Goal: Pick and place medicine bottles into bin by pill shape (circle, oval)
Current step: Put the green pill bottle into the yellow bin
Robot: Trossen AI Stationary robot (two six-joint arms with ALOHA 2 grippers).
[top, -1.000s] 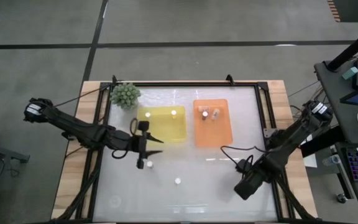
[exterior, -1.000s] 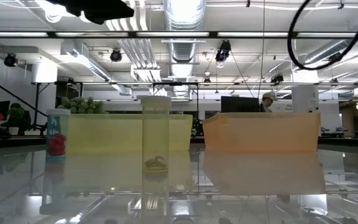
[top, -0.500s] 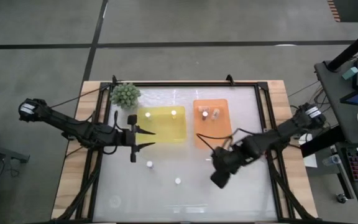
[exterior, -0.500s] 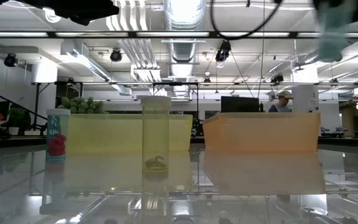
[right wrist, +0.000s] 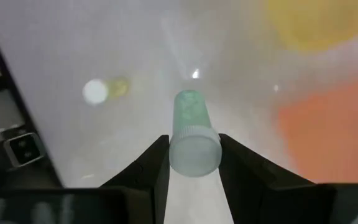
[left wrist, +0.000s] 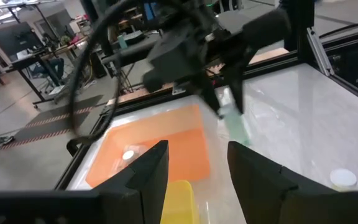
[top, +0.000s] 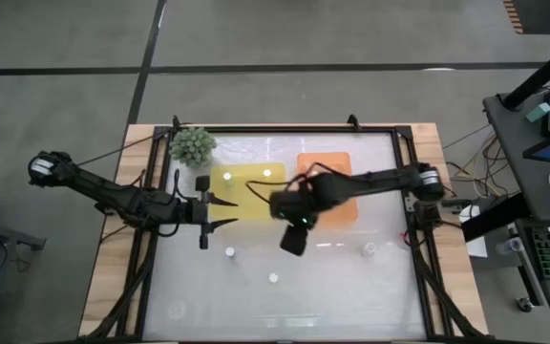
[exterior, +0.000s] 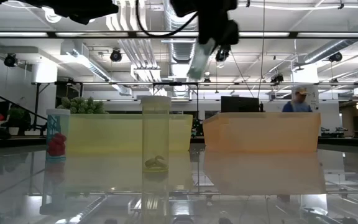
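Above the table's middle, right gripper (top: pixel 294 239) pinches a medicine bottle (right wrist: pixel 193 133) aloft

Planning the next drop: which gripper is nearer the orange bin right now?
Right. The right gripper, holding a bottle, hangs just off the orange bin. The left gripper sits across the yellow bin, farther away.

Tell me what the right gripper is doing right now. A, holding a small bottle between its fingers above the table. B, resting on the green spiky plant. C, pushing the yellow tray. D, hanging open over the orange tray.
A: the right wrist view shows the right gripper closed on a small medicine bottle, raised over the table near the yellow tray.
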